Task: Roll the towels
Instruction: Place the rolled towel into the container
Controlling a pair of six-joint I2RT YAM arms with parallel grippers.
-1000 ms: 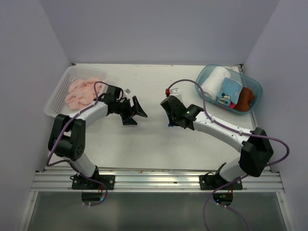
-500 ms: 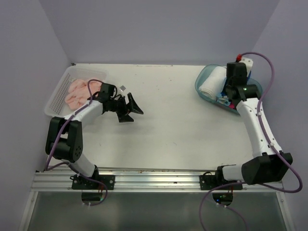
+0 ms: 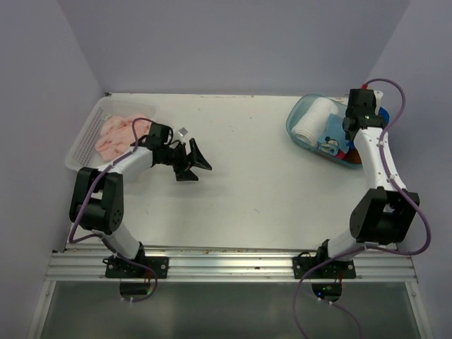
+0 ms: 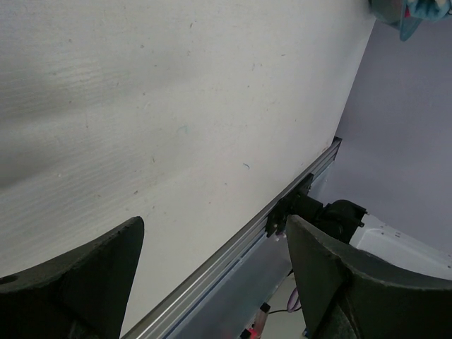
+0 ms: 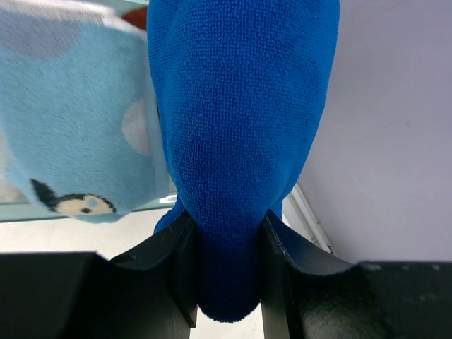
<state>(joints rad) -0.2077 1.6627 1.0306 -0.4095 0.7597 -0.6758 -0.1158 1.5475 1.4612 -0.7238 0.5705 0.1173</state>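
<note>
Blue towel: the royal blue towel [image 5: 240,141] is bunched into a thick fold. The right wrist view shows it filling the space between the right gripper's fingers and hanging out past their tips.
Blue towel, position: at the far right corner of the table, at the tub [image 3: 293,116]. Whether it touches the tub cannot be told.
Right gripper: the right gripper [image 5: 233,268] is pinching the blue towel. The jaws stand partly closed, and both fingers [image 5: 166,261] press into the cloth from either side.
Right arm: stretched far forward, with the wrist over the far edge of the tub in the overhead view.
Pink towel: the pale pink towel [image 3: 116,135] lies crumpled and unrolled in the white basket [image 3: 78,152] at the far left corner.
Left gripper: the left gripper [image 3: 192,161] has its jaws spread wide. It holds nothing and touches nothing, and bare table [image 4: 176,106] and the metal rail show between its fingers.
Left gripper, position: left of the table's centre, near the basket but clear of it, well apart from the right gripper.
Tub contents: a rolled white towel [image 3: 312,121] lies at the left end. A light blue cartoon-print cloth [image 5: 78,120] sits just beside the blue towel, touching its left side.
Table edge: a metal rail [image 4: 233,247] runs along the near edge.
</note>
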